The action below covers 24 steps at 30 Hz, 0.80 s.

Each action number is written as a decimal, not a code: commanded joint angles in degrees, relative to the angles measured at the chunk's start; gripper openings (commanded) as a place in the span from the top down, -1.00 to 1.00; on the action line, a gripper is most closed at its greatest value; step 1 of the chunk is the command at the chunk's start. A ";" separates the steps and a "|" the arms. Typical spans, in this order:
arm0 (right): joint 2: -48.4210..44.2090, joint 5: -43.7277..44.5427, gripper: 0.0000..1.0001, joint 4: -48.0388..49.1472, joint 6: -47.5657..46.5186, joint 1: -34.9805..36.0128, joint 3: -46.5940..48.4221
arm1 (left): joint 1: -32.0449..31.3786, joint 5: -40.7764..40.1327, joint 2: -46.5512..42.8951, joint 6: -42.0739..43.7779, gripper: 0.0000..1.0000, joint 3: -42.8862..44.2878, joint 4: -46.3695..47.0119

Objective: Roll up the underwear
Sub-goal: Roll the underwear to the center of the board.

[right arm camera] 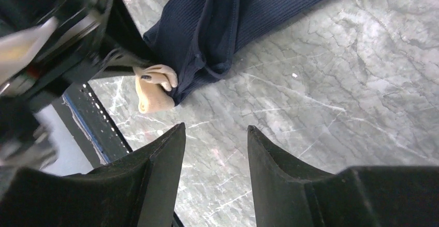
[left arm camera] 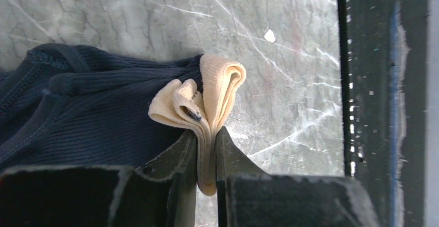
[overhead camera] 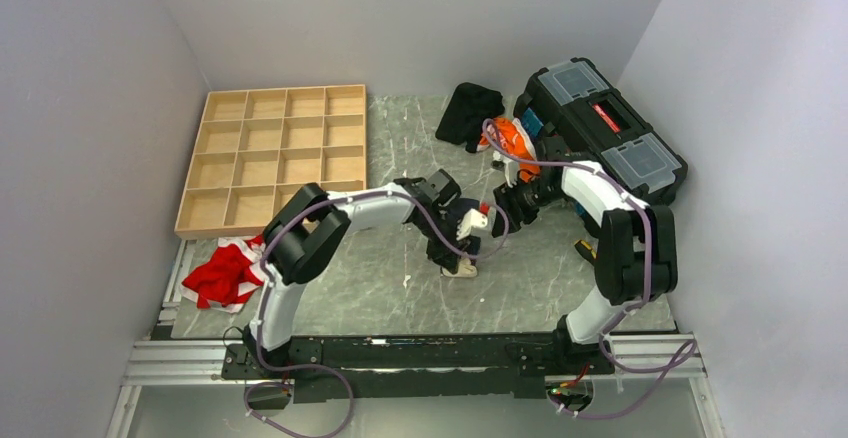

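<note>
The underwear (overhead camera: pixel 462 226) is navy ribbed cloth with a cream waistband (overhead camera: pixel 462 269), lying mid-table. In the left wrist view the navy cloth (left arm camera: pixel 93 102) spreads to the left and the folded cream waistband (left arm camera: pixel 217 89) sticks up between my fingers. My left gripper (left arm camera: pixel 206 133) is shut on that waistband, close to the table's front rail. My right gripper (right arm camera: pixel 215 129) is open and empty, hovering over bare marble just to the right of the underwear (right arm camera: pixel 243 19). The pinched waistband (right arm camera: pixel 152 95) shows beyond its left finger.
A wooden compartment tray (overhead camera: pixel 275 153) stands at the back left. A red garment (overhead camera: pixel 222 273) lies at the left edge. A black garment (overhead camera: pixel 470 110), an orange item (overhead camera: pixel 512 138) and a black toolbox (overhead camera: pixel 605 128) are at the back right. The black front rail (left arm camera: pixel 383 82) runs close by.
</note>
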 commanded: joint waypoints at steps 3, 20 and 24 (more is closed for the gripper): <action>-9.36 -0.96 0.01 7.09 2.23 -0.21 -4.26 | 4.15 14.71 9.30 -0.68 1.00 8.59 -12.87; -27.39 17.88 -0.13 13.22 -3.69 16.47 -17.05 | 8.65 25.70 26.65 -7.48 1.00 25.61 -25.03; -27.03 26.53 -0.24 17.33 -4.00 26.77 -19.42 | 9.66 27.99 29.33 -10.86 1.00 27.96 -25.84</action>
